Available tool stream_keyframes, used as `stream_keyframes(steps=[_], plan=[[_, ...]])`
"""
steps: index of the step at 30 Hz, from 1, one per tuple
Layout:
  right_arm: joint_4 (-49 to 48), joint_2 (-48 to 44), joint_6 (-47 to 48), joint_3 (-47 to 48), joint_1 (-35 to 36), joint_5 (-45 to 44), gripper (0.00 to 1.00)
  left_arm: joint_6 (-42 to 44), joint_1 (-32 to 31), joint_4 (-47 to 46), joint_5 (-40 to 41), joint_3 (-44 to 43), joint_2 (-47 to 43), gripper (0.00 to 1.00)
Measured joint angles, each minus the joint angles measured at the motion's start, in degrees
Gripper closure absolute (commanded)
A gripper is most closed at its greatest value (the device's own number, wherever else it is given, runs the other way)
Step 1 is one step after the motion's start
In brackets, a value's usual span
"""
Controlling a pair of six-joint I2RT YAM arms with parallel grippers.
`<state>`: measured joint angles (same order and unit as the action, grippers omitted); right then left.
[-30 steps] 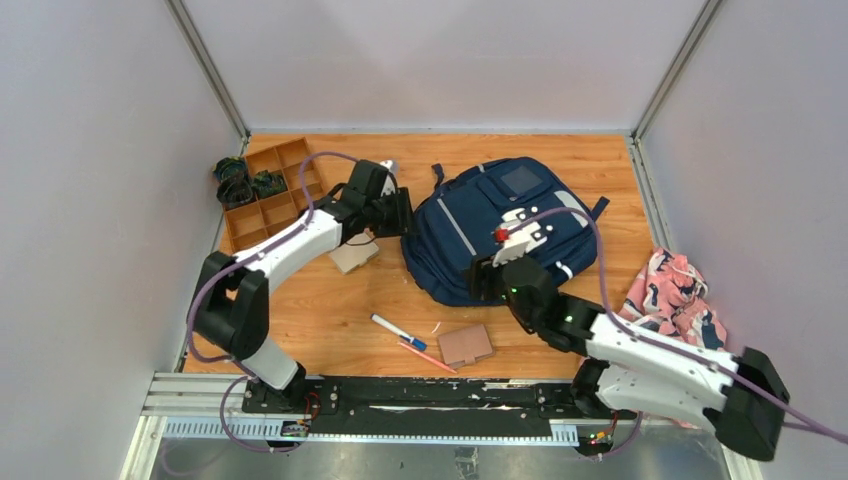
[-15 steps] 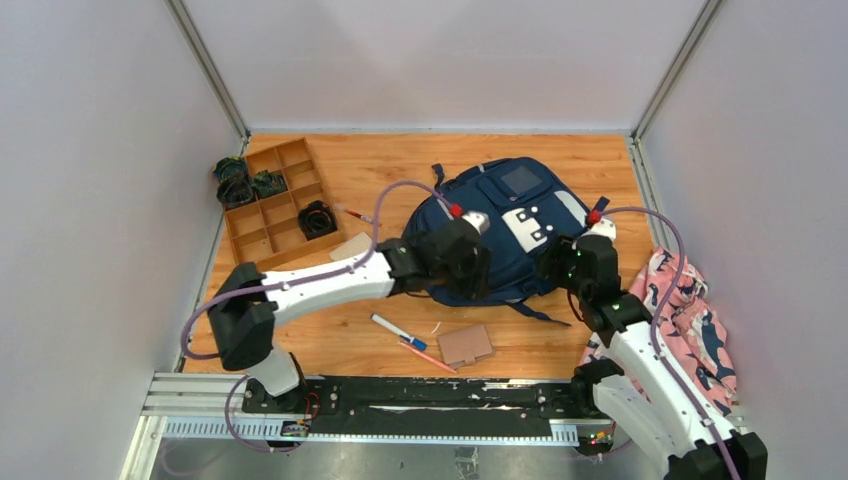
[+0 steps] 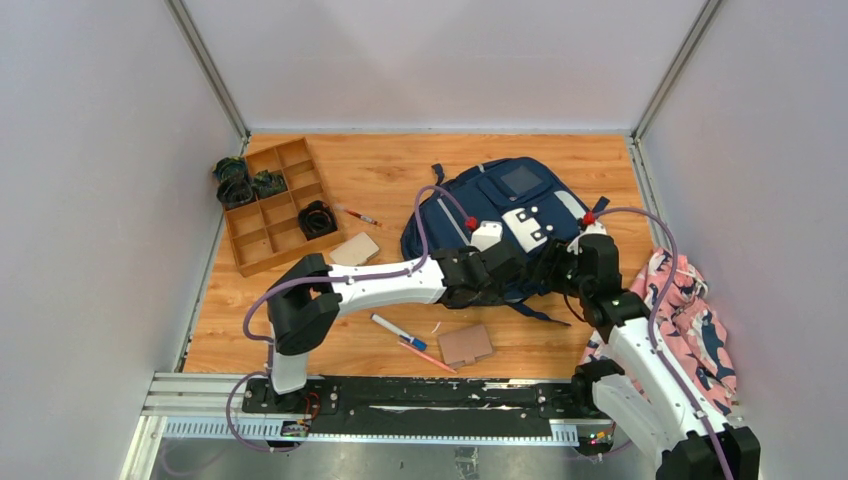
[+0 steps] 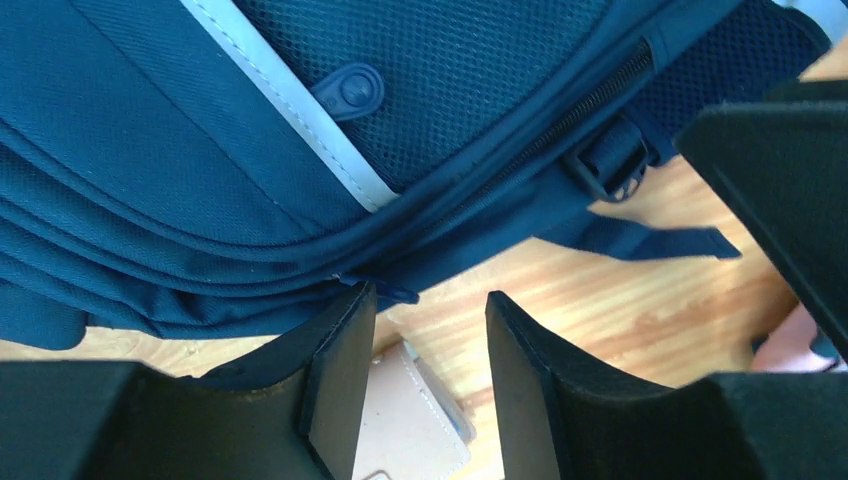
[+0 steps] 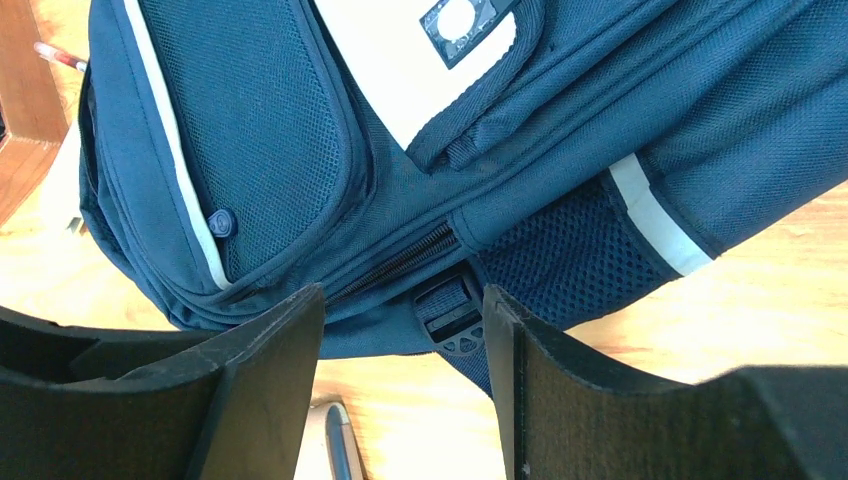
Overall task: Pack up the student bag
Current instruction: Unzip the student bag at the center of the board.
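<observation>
- Because the student bag [image 3: 500, 195] lies front-up on the table [image 3: 380, 165], right of the middle and just beyond both wrists, the coming move turns on its near side seam, which faces the arms.
- The left gripper [image 4: 430, 295] stands released, jaws apart, with only bare wood and a corner of a tan wallet [image 4: 410, 420] showing between them. Its tips sit right at the bag's lower hem, where a small dark tab, perhaps a zip pull, pokes out beside the left finger.
- The right gripper [image 5: 402, 292] is likewise released and grasps nothing. The bag lies ahead of it, apart from the fingertips.
- The zip [image 5: 400, 262] runs slantwise across both wrist views, from low left to high right, and passes close by a black strap buckle [image 5: 450, 318]. I judge that any pinch has to line up with that slant rather than cross it.
- From above, the bag's long axis seems to run more left to right, slanting from near left to far right. The two grippers meet at its near edge, the left one toward the left, the right one toward the right.
- The left looks slightly nearer to the fabric, so I judge it better placed for the tab.
- No brand or writing can be read. The white patch [image 5: 400, 70] carries a dark badge [image 5: 462, 20] with a pale disc but no legible letters, and the mesh pocket bears a plain round stud [image 4: 350, 90].
</observation>
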<state>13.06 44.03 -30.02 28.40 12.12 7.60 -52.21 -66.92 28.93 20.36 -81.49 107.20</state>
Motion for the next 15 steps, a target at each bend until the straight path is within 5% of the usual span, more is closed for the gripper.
stream_keyframes(steps=[7,15], plan=[[-0.02,0.28,0.02,-1.03,-0.02,1.4,0.36,-2.73,-0.2,3.8,6.36,-2.19,2.45,0.58],[-0.72,1.33,-0.04,-2.19,-0.02,1.97,0.37,-4.57,-0.37,5.38,8.13,-2.16,2.78,0.76]])
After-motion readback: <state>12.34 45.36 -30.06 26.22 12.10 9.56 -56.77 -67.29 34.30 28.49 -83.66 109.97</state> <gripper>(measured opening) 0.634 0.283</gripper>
